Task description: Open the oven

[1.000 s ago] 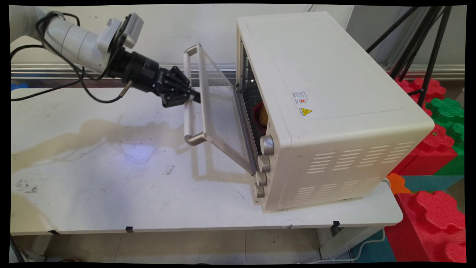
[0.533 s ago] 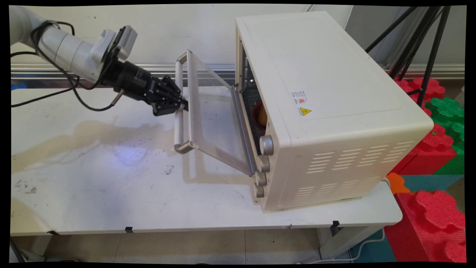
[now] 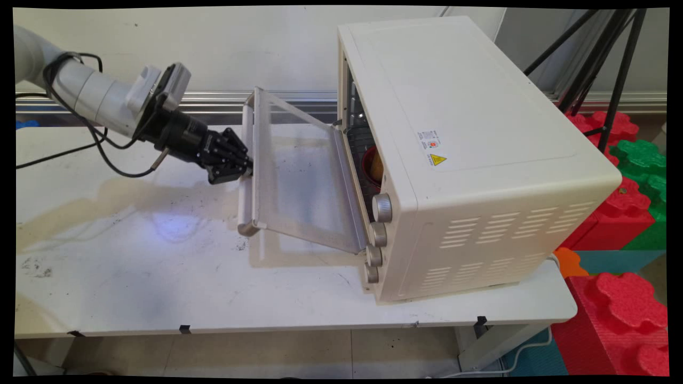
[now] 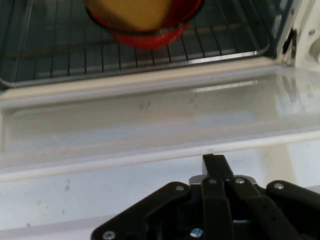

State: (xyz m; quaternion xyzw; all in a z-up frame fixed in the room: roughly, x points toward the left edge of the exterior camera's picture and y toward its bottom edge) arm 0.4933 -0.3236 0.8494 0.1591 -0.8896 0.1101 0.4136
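Note:
A cream toaster oven [image 3: 469, 133] stands on the right of the white table [image 3: 160, 288]. Its glass door [image 3: 299, 176] hangs partly lowered, hinged at the bottom. My gripper [image 3: 244, 166] is shut on the door's metal handle [image 3: 246, 128] near the middle of the bar. In the hand view the fingers [image 4: 215, 167] meet over the pale handle [image 4: 100, 195], with the door glass [image 4: 150, 120] beyond. Inside, a red bowl [image 4: 145, 25] with something yellow in it sits on the wire rack [image 4: 60, 60]; the same bowl [image 3: 373, 165] shows through the opening.
Several round knobs [image 3: 382, 208] run down the oven's front right. Red and green foam blocks [image 3: 619, 314] are stacked past the table's right end, with black tripod legs [image 3: 613, 69] behind them. Black cables [image 3: 101, 154] hang from the arm.
The door has swung further down and outward. My gripper has moved left and lower with the handle in it.

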